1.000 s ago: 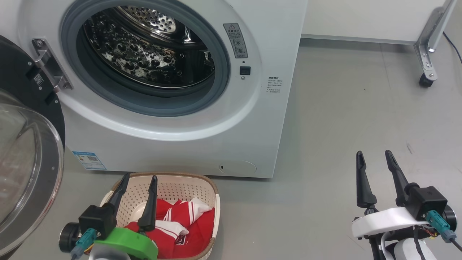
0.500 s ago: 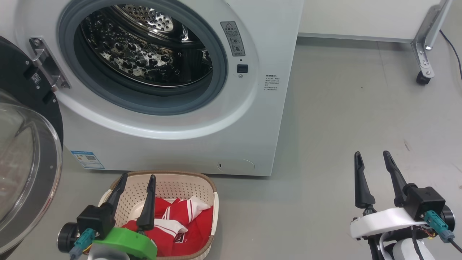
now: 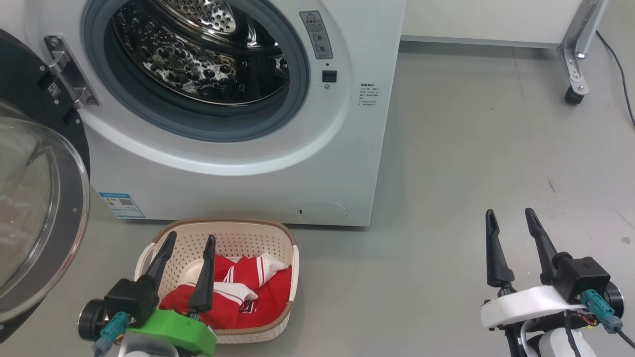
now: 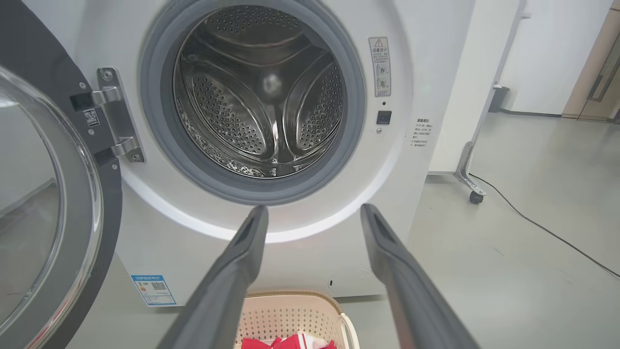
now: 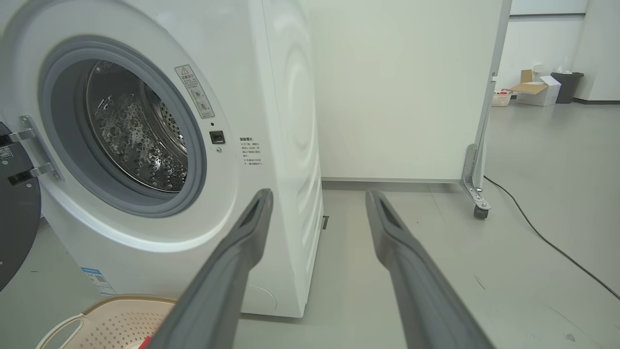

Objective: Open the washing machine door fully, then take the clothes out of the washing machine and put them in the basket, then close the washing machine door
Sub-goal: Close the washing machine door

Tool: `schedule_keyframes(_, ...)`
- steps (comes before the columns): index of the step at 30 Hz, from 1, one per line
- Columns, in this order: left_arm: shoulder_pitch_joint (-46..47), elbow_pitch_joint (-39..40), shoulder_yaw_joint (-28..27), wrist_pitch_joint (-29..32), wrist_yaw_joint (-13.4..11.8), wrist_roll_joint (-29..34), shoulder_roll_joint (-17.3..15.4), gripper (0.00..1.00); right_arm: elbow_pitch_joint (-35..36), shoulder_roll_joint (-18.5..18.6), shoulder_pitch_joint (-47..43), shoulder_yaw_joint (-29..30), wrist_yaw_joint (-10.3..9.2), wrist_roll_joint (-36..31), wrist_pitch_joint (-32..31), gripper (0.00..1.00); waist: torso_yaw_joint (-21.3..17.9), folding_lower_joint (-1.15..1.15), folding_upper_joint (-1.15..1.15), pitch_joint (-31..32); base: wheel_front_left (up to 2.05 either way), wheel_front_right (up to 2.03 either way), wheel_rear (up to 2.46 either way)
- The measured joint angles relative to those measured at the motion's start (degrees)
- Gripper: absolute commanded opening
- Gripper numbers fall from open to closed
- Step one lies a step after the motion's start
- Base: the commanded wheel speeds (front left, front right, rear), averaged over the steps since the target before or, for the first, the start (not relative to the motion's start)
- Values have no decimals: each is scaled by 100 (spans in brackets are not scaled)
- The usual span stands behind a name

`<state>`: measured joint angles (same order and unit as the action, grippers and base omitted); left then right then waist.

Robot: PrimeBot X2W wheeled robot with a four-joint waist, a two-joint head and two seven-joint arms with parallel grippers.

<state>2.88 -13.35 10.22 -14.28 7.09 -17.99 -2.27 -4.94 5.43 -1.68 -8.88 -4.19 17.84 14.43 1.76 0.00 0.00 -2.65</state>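
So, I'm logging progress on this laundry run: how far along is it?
Done: the round black-rimmed glass door stands wide open, the steel drum of the white washing machine looks empty, and the red-and-white garment lies in the cream perforated plastic basket. In hand: nothing; the left gripper and right gripper are both open and empty. Left: swinging the door shut.

We look down on a grey floor (image 3: 471, 148). The washer (image 3: 347, 163) stands on it at 11 o'clock, with the basket (image 3: 233, 223) just before its base at 7 o'clock. At 2 o'clock, 1 caster (image 3: 573, 95) of a metal frame (image 3: 578, 42) rests on the floor. A black cable (image 3: 615, 60) trails beside it.
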Motion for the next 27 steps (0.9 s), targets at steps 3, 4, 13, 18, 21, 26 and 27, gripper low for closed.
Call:
schedule_keyframes(3,2,153,-41,-1,-37,5,0,100,-8,1,0,-1,0,0,0,100,8,0,0,8,-120,120,0)
schedule_keyframes(4,2,148,-35,-1,-49,22,-1,100,-13,2,0,5,0,0,0,100,14,0,0,12,-112,112,0)
schedule_keyframes(13,-19,144,-24,-1,-51,54,-1,100,-34,4,-2,-36,1,0,0,100,82,0,0,53,-87,87,0)
schedule_keyframes(18,-76,165,-8,-1,-51,63,-1,100,-33,4,-2,-44,1,0,0,100,104,0,0,26,-60,60,0)
schedule_keyframes(21,-77,175,1,-1,-49,96,-1,100,-33,3,-2,-43,1,0,0,100,109,0,0,12,-46,46,0)
schedule_keyframes(26,-80,196,8,-1,-49,96,-1,100,-33,2,-2,-37,1,0,0,100,116,0,0,-22,-30,30,0)
schedule_keyframes(27,-81,196,8,-1,-49,96,-1,100,-33,2,-2,-37,1,0,0,100,117,0,0,-28,-21,24,-3)
